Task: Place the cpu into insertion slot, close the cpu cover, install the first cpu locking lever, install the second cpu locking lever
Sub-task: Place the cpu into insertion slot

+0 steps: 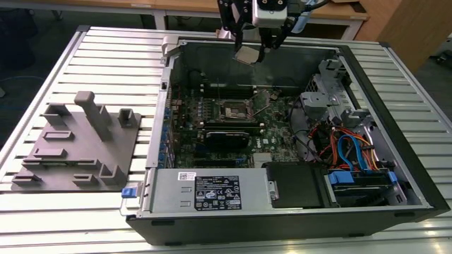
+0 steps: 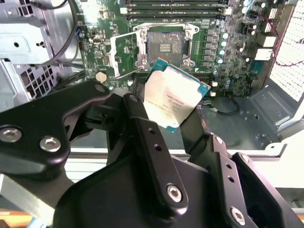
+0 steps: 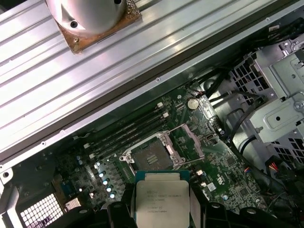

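Slats of the metal table (image 1: 42, 63) carry a grey fixture plate (image 1: 78, 143) at the exterior view's left. Right of it lies the open computer case (image 1: 395, 132). At top centre the gripper (image 1: 249, 48) pinches the cpu (image 1: 246, 55), narrowed onto its edges, the chip tilted. The insertion slot (image 1: 234, 108) sits bare mid-frame, below the chip and well apart. In the second wrist view the cpu cover (image 2: 113, 56) stands swung open beside it.
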Robot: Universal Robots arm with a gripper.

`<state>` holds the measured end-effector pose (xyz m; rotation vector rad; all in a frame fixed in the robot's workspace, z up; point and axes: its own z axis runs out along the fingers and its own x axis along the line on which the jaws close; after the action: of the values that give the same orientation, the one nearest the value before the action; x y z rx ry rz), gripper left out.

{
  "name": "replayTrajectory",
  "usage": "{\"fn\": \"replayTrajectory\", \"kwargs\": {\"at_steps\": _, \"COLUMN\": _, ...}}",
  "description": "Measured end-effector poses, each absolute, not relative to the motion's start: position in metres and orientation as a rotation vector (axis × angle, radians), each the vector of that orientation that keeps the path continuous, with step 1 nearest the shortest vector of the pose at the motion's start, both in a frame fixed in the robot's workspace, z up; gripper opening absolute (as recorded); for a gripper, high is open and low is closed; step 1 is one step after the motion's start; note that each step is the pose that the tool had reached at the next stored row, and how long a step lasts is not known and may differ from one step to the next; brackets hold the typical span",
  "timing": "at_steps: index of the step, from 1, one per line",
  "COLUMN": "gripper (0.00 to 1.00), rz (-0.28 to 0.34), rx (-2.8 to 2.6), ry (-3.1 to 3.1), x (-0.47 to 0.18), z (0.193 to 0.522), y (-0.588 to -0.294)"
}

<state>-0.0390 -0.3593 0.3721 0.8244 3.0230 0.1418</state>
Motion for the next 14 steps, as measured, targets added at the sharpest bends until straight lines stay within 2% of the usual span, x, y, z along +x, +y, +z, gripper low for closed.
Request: {"fn": "replayTrajectory", "kwargs": {"at_steps": 14, "gripper": 0.54, "rz": 0.142, "rx": 0.830, "ry": 3.021, "x": -0.0390, "z": 0.3721, "y": -0.3593}}
